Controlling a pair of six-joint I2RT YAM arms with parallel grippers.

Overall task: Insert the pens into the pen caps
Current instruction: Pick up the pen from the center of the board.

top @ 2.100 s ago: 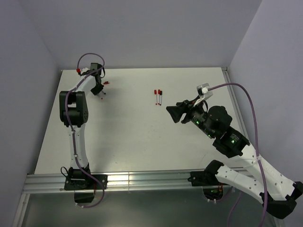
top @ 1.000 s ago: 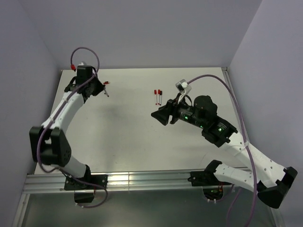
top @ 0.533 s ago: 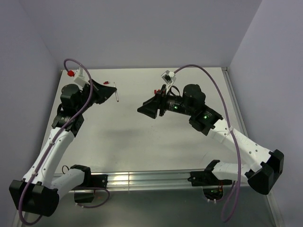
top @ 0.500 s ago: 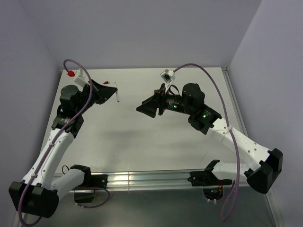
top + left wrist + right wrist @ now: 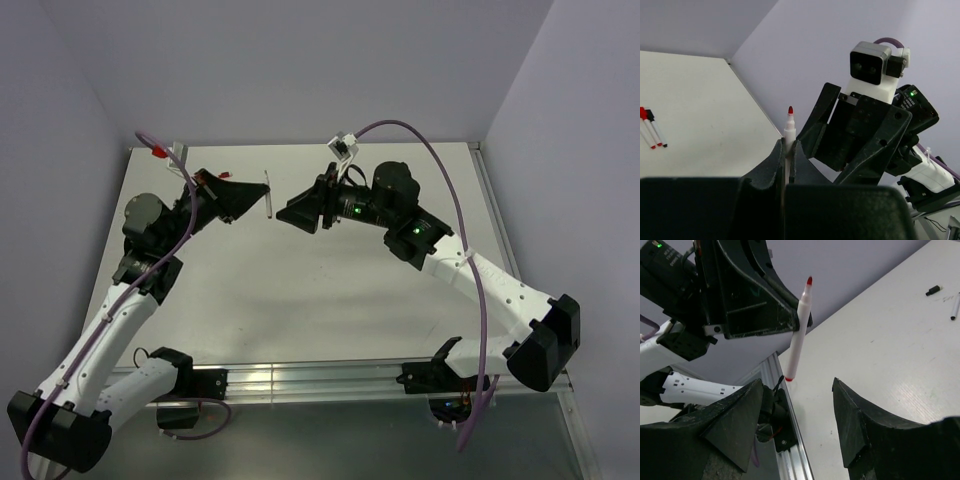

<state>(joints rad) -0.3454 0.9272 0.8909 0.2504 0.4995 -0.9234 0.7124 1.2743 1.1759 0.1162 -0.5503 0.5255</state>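
White pen (image 5: 268,195) pinched tight in the left gripper (image 5: 260,197); right gripper (image 5: 286,208) gapes empty at its four o'clock.

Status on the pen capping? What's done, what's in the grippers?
Done: possibly three. The three pens lying side by side on the table look capped, but they are too small to confirm.
In hand: the left gripper is shut on an uncapped pen, red tip bare, held in the air. The right gripper is open and empty, facing it.
Left: cap that pen. A loose black cap and another pen also lie on the table.
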